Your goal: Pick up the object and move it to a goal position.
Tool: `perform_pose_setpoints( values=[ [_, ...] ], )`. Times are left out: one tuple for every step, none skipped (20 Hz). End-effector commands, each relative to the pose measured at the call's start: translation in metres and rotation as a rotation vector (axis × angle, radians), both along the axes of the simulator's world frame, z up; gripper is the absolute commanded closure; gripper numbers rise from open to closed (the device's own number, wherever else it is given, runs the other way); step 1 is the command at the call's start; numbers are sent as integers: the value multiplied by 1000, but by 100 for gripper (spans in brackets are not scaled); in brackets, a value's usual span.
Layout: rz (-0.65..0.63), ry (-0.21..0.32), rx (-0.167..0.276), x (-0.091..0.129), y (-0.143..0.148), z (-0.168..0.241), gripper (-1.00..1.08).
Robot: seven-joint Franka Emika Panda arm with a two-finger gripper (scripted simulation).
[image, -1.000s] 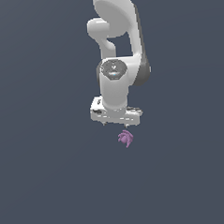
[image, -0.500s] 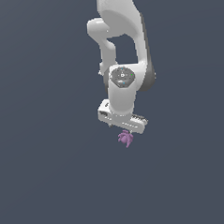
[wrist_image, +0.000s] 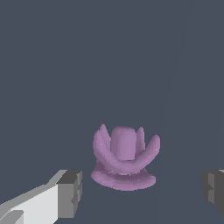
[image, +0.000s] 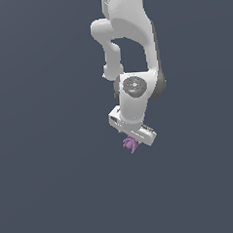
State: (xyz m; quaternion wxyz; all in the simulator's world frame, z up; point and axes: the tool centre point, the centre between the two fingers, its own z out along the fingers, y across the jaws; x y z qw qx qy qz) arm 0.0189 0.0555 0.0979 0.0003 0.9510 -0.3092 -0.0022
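The object (image: 130, 145) is a tiny purple-violet lump with curved claw-like lobes, resting on the dark grey floor. In the exterior view my white gripper (image: 132, 140) hangs tilted right above it, and its fingers are hard to make out there. In the wrist view the object (wrist_image: 124, 159) sits between the two dark grey fingertips (wrist_image: 70, 192), which stand wide apart on either side without touching it. My gripper (wrist_image: 142, 193) is open and holds nothing.
The white arm (image: 131, 49) reaches down from the top of the exterior view. A flat dark grey floor (image: 54, 181) lies all around, with no other objects in view.
The wrist has tilted and come down closer over the object, and the arm has shifted slightly toward the exterior view's right. The object has not moved.
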Motion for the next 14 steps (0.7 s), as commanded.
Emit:
perform_pose_setpoints(
  values=[
    [-35, -2, 0, 1, 3, -3, -92],
    [-45, -2, -1, 1, 4, -4, -92],
    [-54, -3, -1, 1, 5, -5, -92],
    [-62, -3, -1, 2, 6, -6, -92],
    [-69, -4, -1, 2, 7, -7, -92],
    [-74, -4, -1, 2, 7, -7, -92],
    [-78, -4, -1, 2, 8, -8, -92],
    [-81, -4, -1, 2, 8, -8, -92],
    [-83, -4, -1, 2, 8, -8, -92],
    [-84, -4, -1, 2, 8, -8, -92],
    [-80, -4, -1, 2, 8, -8, -92],
    [-80, -4, -1, 2, 8, -8, -92],
    [-80, -4, -1, 2, 8, -10, -92],
    [-80, -4, -1, 2, 8, -12, -92]
  ],
)
